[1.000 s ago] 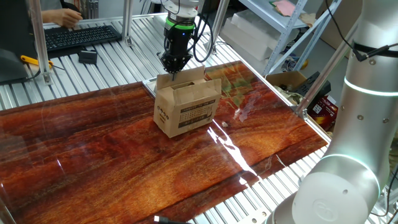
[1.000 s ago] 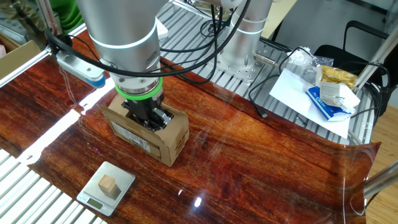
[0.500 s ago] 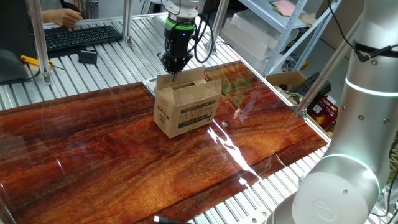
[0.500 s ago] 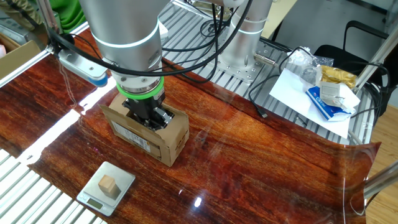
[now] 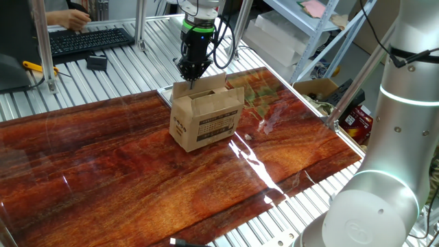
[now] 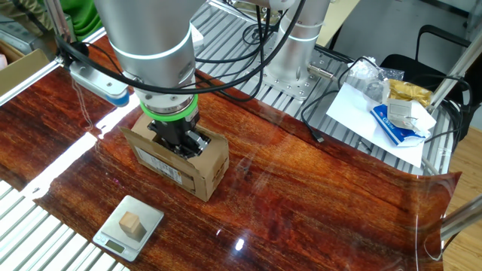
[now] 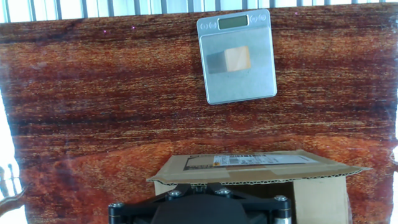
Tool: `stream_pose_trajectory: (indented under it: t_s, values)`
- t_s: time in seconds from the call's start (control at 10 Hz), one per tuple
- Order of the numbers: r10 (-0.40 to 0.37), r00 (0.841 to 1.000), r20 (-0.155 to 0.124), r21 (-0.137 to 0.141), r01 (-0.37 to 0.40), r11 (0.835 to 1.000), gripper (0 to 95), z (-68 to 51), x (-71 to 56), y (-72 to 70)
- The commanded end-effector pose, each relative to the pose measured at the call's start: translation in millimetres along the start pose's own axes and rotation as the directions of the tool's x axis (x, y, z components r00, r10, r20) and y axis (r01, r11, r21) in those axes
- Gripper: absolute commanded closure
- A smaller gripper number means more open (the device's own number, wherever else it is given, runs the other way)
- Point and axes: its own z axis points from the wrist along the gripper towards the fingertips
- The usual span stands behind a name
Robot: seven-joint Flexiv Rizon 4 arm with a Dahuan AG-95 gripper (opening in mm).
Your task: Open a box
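The box [image 5: 206,120] is a small brown carton with a black text block on its long side, standing mid-table on the glossy wood top. One top flap stands raised along its far side. My gripper [image 5: 190,77] comes down from above with its jaws shut, its tip at the left end of that raised flap. In the other fixed view the gripper [image 6: 183,144] sits on top of the box [image 6: 177,164] and hides the opening. The hand view shows the labelled flap of the box [image 7: 249,163] just beyond the gripper [image 7: 198,185]; whether cardboard is pinched does not show.
A small silver scale [image 6: 113,235] carrying a wooden cube [image 6: 132,223] lies on the table beside the box. A keyboard [image 5: 86,40] and a larger open carton [image 5: 319,89] sit beyond the table. Papers and packets [image 6: 384,113] lie off one corner. The lower part of my own arm [image 5: 394,137] stands close by.
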Motion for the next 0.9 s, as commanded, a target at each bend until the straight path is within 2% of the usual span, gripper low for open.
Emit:
stream_pose_trajectory:
  t_s: [0.1,0.7,0.9]
  values:
    - [0.001,1.0,0.0,-0.001,-0.001,1.0,95.0,0.1,0.4,-0.1]
    - [0.002,1.0,-0.001,0.001,-0.002,1.0,95.0,0.8,1.1,0.4]
    - [-0.008,1.0,0.002,0.019,0.008,1.0,95.0,4.2,4.0,3.0]
